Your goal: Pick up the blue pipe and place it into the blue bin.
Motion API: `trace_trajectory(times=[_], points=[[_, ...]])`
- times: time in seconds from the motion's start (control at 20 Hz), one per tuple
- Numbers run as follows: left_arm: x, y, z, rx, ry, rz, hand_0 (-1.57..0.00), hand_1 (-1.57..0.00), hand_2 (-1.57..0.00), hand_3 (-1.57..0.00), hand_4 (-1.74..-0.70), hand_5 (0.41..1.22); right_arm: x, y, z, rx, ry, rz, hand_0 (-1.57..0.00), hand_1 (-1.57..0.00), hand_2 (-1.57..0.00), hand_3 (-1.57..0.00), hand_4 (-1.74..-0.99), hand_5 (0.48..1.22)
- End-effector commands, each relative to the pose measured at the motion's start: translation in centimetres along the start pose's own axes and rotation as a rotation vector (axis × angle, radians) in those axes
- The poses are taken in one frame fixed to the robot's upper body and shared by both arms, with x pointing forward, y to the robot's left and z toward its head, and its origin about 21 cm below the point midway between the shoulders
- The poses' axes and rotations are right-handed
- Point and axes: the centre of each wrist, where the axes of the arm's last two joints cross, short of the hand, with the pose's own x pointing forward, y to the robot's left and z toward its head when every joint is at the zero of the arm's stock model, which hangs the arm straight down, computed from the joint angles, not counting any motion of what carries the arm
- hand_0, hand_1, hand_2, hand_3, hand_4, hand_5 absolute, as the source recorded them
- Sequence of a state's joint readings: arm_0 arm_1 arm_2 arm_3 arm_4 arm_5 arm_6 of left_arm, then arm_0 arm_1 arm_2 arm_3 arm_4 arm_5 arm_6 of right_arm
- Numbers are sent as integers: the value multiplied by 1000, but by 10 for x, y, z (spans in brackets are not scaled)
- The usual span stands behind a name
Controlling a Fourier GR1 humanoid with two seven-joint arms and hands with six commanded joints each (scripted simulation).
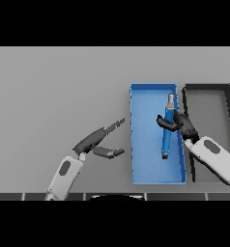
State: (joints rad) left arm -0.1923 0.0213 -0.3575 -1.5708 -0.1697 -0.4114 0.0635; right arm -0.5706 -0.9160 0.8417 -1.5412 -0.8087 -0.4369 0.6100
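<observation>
The blue pipe, long and thin with a grey tip at its far end, lies lengthwise over the right half of the blue bin. My right hand reaches in over the bin's right wall, its fingers and thumb curled round the pipe's upper middle. I cannot tell whether the pipe rests on the bin floor or hangs just above it. My left hand hovers over the table left of the bin, fingers straight and thumb spread, holding nothing.
A dark grey bin stands right next to the blue bin, on its right; my right forearm crosses its near part. Bare grey table stretches to the left and far side.
</observation>
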Motion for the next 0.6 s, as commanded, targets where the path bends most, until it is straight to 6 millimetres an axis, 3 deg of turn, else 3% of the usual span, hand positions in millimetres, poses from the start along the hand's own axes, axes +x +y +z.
trace_trajectory(times=[0.0,0.25,0.55], points=[[-1,0,0,-1,-2,1,1,1,1,1,-930,496,-1,1,0,5,15,30,-92,-87,-84,-24,-1175,788],[-2,-2,-1,-5,-5,8,1,1,1,1,-932,497,0,5,0,16,18,71,-30,-28,-27,-7,-1099,725],[-9,-1,6,-6,-7,-3,1,1,1,1,-930,495,3,0,0,36,-3,109,-19,-17,-17,-4,-1084,714]])
